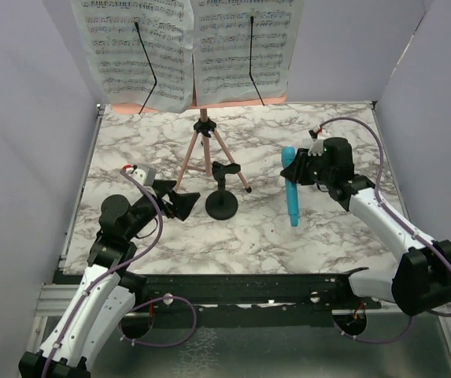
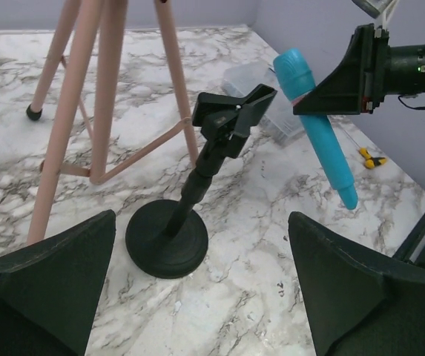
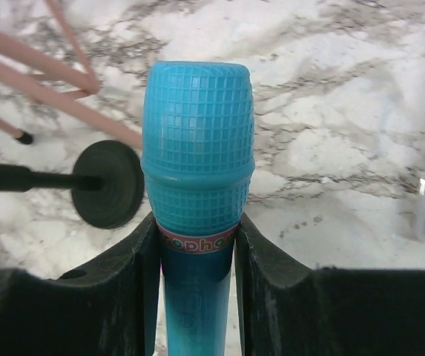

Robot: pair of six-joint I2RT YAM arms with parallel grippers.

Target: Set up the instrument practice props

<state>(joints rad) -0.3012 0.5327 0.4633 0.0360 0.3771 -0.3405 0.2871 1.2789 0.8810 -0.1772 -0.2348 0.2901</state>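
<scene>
The pink music stand (image 1: 203,150) stands at the back centre on thin tripod legs, with two white sheet-music pages (image 1: 190,47) on its shelf. The small black mic stand (image 1: 222,198) stands upright in front of it, its clip empty; it also shows in the left wrist view (image 2: 169,237). My right gripper (image 1: 302,169) is shut on the blue toy microphone (image 1: 290,185), just below its head (image 3: 197,141), and holds it above the table, right of the mic stand. My left gripper (image 1: 179,203) is open and empty, just left of the mic stand's base.
A clear plastic box (image 2: 260,85) lies on the marble table (image 1: 288,244) behind the microphone. A small yellow and black item (image 2: 371,157) lies near the right wall. Grey walls close in both sides.
</scene>
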